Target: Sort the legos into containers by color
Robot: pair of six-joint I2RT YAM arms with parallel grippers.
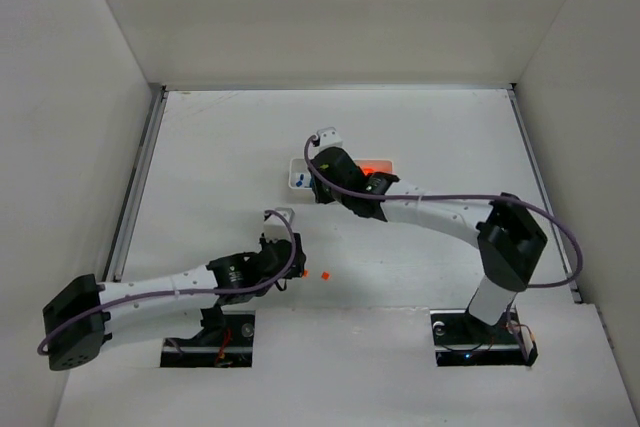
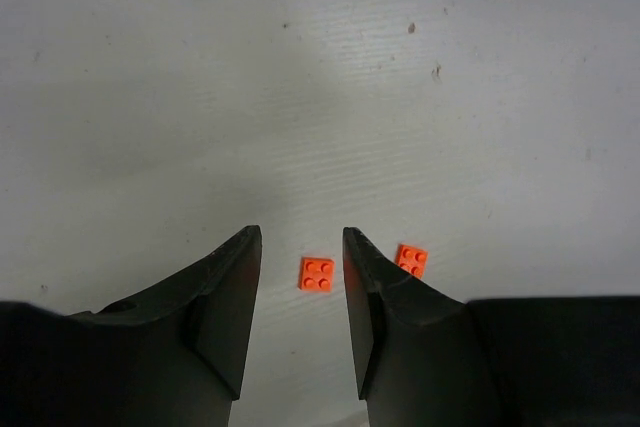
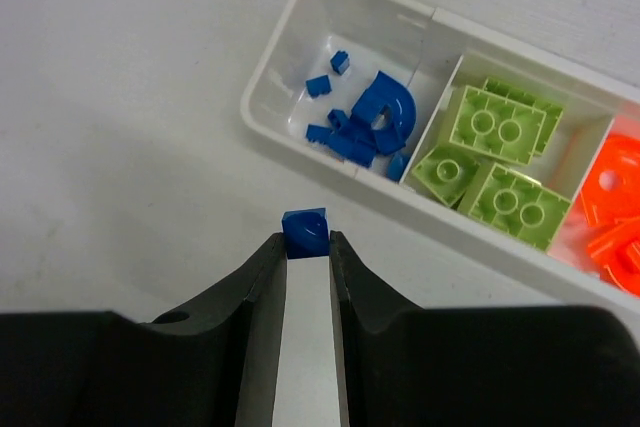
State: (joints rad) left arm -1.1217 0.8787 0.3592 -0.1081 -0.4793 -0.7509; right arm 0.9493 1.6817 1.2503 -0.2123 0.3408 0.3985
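Observation:
One white tray (image 3: 262, 87) holds the containers: a compartment of blue legos (image 3: 362, 117), one of lime green legos (image 3: 495, 162) and one of orange legos (image 3: 615, 212). My right gripper (image 3: 306, 243) is shut on a small blue lego (image 3: 305, 229), held above the table just short of the blue compartment. On the table near the left arm lie two orange lego plates. My left gripper (image 2: 301, 239) is open with one orange plate (image 2: 316, 274) between its fingertips. The other orange plate (image 2: 411, 259) lies just outside the right finger.
In the top view the tray (image 1: 293, 163) sits mid-table under my right gripper (image 1: 322, 187). My left gripper (image 1: 290, 272) is low near the front, beside an orange plate (image 1: 326, 274). White walls enclose the table on three sides.

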